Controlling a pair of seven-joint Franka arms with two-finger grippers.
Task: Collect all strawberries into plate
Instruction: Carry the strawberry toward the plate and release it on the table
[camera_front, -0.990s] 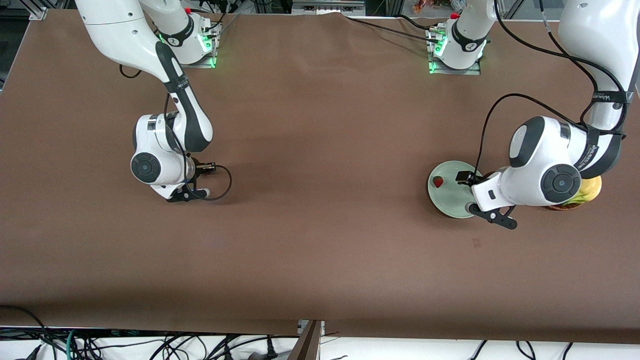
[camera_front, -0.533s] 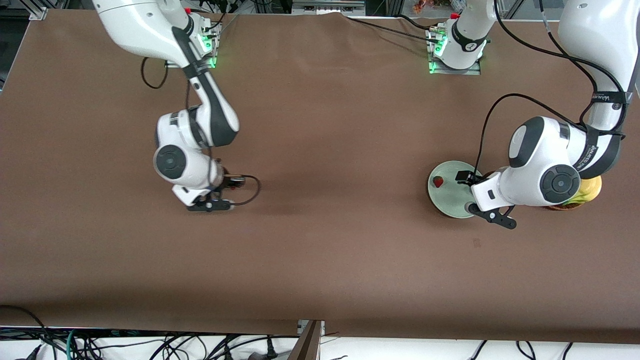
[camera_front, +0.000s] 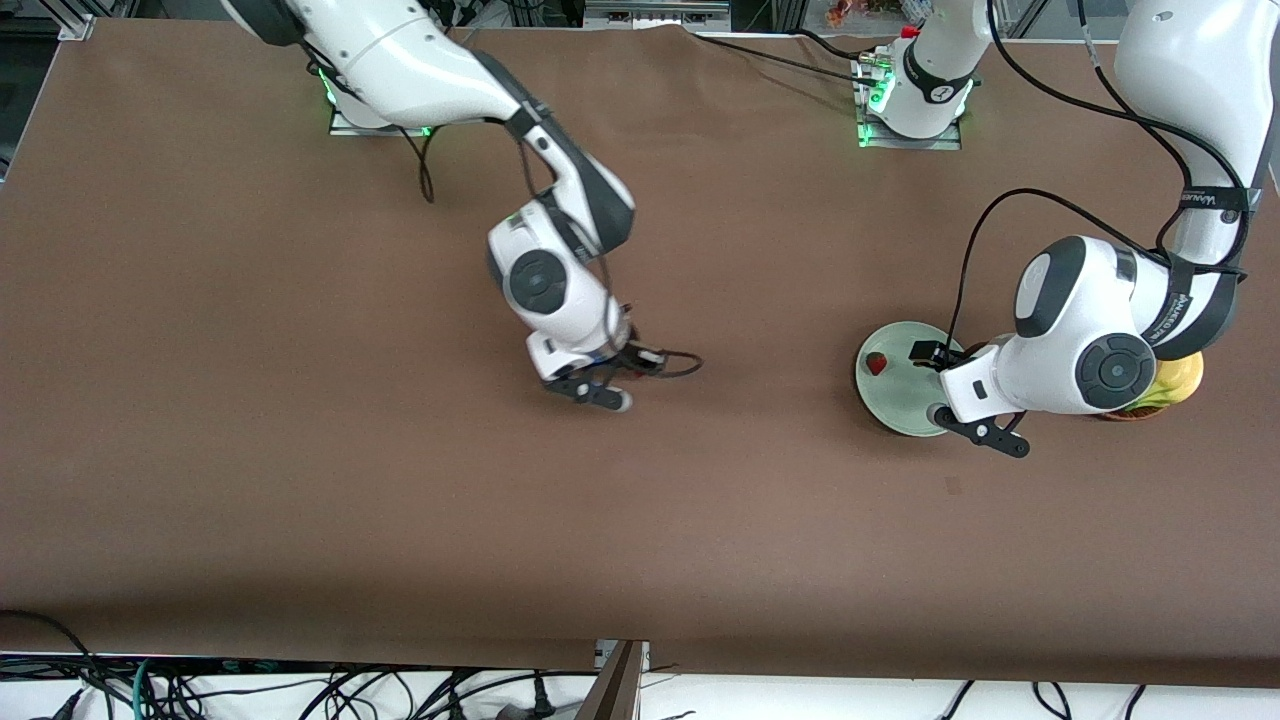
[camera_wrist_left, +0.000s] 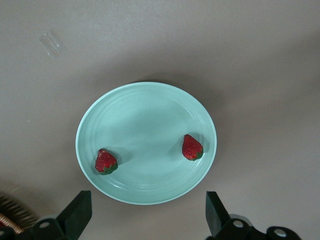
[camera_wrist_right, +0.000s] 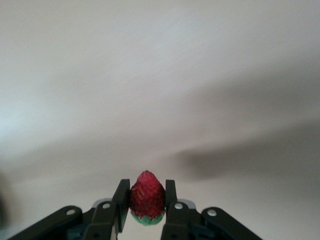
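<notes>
The pale mint-green plate (camera_front: 893, 405) lies toward the left arm's end of the table. One strawberry (camera_front: 877, 364) shows on it in the front view. The left wrist view shows two strawberries (camera_wrist_left: 106, 161) (camera_wrist_left: 192, 147) lying apart on the plate (camera_wrist_left: 145, 120). My left gripper (camera_front: 950, 398) hangs over the plate's edge, open and holding nothing (camera_wrist_left: 146, 215). My right gripper (camera_front: 615, 375) is in the air over the middle of the table. It is shut on a third strawberry (camera_wrist_right: 147, 192), red tip pointing out and green cap toward the wrist, with a finger on each side.
A brown wicker basket (camera_front: 1175, 385) with yellow fruit sits beside the plate, mostly hidden under the left arm; its edge shows in the left wrist view (camera_wrist_left: 12, 212). A black cable loops out beside the right gripper (camera_front: 680, 365).
The right arm has swung from its own end of the table to the middle, toward the plate, carrying the strawberry. The left arm has stayed in place.
</notes>
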